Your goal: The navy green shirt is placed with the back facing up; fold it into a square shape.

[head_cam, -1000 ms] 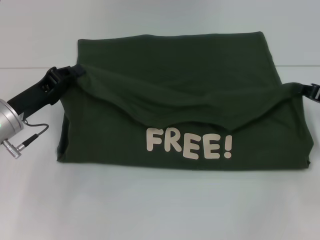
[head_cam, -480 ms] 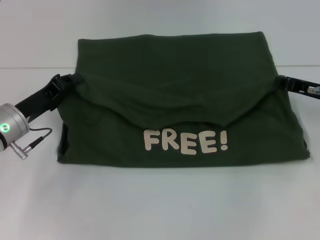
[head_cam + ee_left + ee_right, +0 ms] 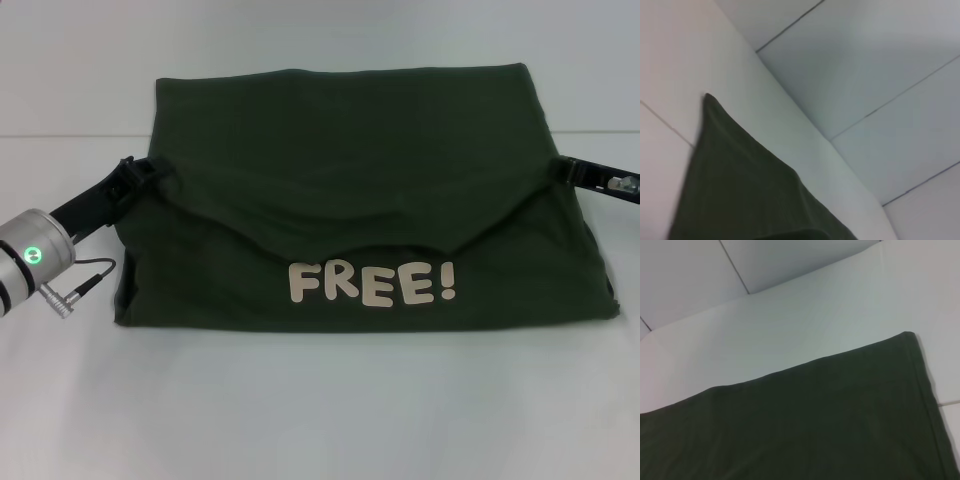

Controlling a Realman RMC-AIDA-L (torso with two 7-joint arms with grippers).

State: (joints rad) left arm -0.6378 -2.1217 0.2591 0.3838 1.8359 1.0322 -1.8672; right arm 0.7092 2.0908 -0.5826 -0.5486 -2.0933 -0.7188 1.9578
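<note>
A: Left pincer (image 3: pixel 150 172) sits at the left corner of the folded flap of the navy green shirt (image 3: pixel 350 150). Its tips are tucked against the cloth, grasping it. Right pincer (image 3: pixel 570 170) is at the matching right corner, also grasping.

B: Change over the last second?

A: The flap hung raised and bowed a second ago; it is now lower, its corners still held up off the layer below, its dipping edge just above the "FREE!" lettering (image 3: pixel 375 284). The right pincer, then nearly out of view at the far right, has come in to the shirt's side edge. The left arm's silver wrist (image 3: pixel 25 265) has dropped lower and closer.

B: Meaning?

A: My judgement: this fold is nearly laid. What remains is a wide rectangle, not yet a square, so at least one more fold seems needed.

B: Edges and room?

A: The shirt lies mid-bench. White bench (image 3: pixel 320 410) shows on all sides, widest on the near side. The far hem is straight in both wrist views. The near-right corner flares outward slightly.
</note>
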